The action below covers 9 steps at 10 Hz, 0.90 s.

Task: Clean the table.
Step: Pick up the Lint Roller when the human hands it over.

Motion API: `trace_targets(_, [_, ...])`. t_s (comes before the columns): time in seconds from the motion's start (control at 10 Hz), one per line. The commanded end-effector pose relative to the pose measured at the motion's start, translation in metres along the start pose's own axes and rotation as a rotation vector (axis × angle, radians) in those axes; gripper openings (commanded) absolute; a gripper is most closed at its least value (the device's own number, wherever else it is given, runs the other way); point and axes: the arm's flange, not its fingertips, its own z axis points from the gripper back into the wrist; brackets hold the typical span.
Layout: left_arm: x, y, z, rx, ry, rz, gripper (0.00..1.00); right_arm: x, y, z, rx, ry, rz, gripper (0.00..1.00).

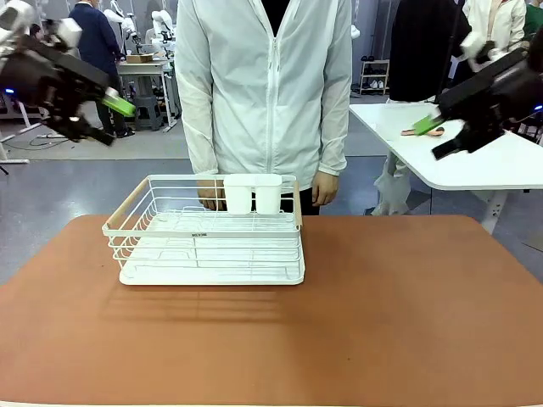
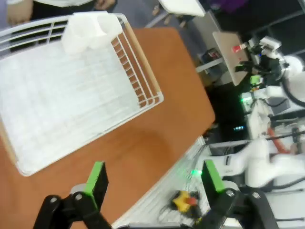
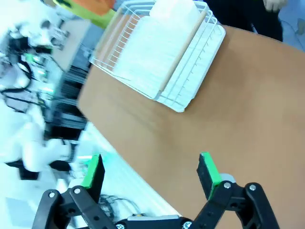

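From my seat the person (image 1: 267, 93) across the table (image 1: 399, 314) is cut off above the shoulders, and one hand (image 1: 206, 200) is half hidden behind the dish rack (image 1: 212, 246). Both wrist views are smeared, so the rack's wires blur into a pale sheet there, and I cannot make out what the small yellow and red thing (image 2: 183, 200) past the table edge is. The table top is matte, reddish-brown, with rounded corners. The rack sits on it, left of centre: white wire, wooden side rails, a white tray beneath, and a white two-cup holder (image 1: 253, 193) on its far rim. In the front view the left gripper (image 1: 106, 120) and right gripper (image 1: 439, 138) hang high above the table's sides, and the wrist views show each with its green pads spread wide, holding nothing
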Motion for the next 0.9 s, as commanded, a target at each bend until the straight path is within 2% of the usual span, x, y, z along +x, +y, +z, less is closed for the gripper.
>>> trace_targets(0.0, [0.000, 0.033, 0.020, -0.053, -0.031, 0.149, 1.00, 0.012, -0.034, 0.013, 0.064, 0.014, -0.222, 1.00])
trace_targets(0.1, [-0.004, 0.059, 0.049, -0.055, -0.124, 0.250, 1.00, 0.012, -0.061, 0.038, 0.082, 0.036, -0.303, 1.00])
trace_targets(0.2, [-0.012, 0.079, 0.073, -0.081, -0.160, 0.317, 1.00, 0.007, -0.086, 0.061, 0.112, -0.009, -0.367, 1.00])
trace_targets(0.4, [-0.027, 0.113, 0.118, -0.094, -0.168, 0.472, 1.00, -0.009, -0.118, 0.097, 0.153, -0.066, -0.444, 1.00])
trace_targets(0.5, [-0.036, 0.128, 0.141, -0.114, -0.201, 0.496, 1.00, -0.017, -0.124, 0.116, 0.163, -0.101, -0.455, 1.00])
trace_targets(0.8, [-0.059, 0.150, 0.176, -0.159, -0.204, 0.501, 1.00, -0.034, -0.149, 0.157, 0.174, -0.171, -0.528, 1.00])
